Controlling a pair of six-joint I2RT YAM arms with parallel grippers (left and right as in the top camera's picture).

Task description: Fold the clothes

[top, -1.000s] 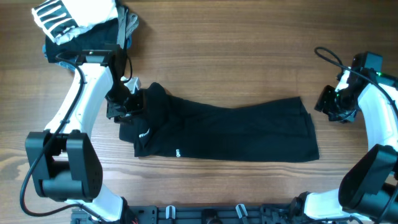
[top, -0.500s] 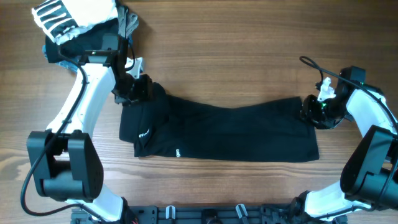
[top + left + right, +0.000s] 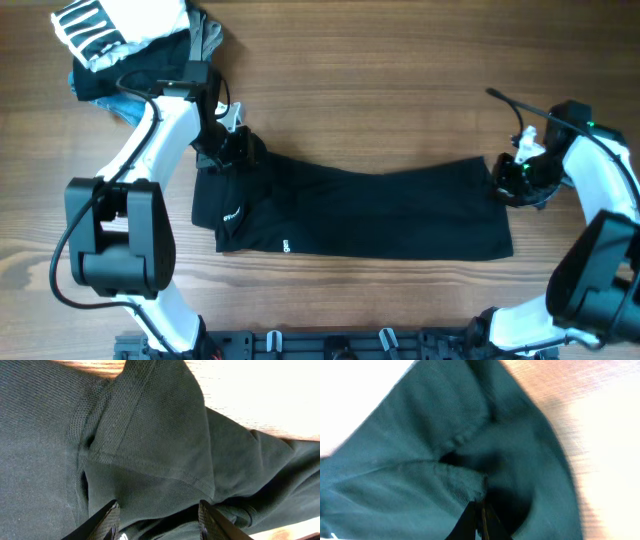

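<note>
Left gripper (image 3: 235, 150): hovering at the black shirt's (image 3: 370, 210) far-left corner, jaws standing apart over the fabric.
Right gripper (image 3: 507, 178): pinching tight on the shirt's far-right corner.

Overhead straight down on table (image 3: 380, 90); wrist views close on opposite ends of black T-shirt (image 3: 380, 210)

The T-shirt (image 3: 380, 210) is showing plain black from overhead, with small white marks (image 3: 232, 213) on it, and is reading teal-green in the right wrist view. Another garment (image 3: 100, 28) is showing white with black stripes. The table (image 3: 400, 80) is showing warm brown wood grain.
</note>
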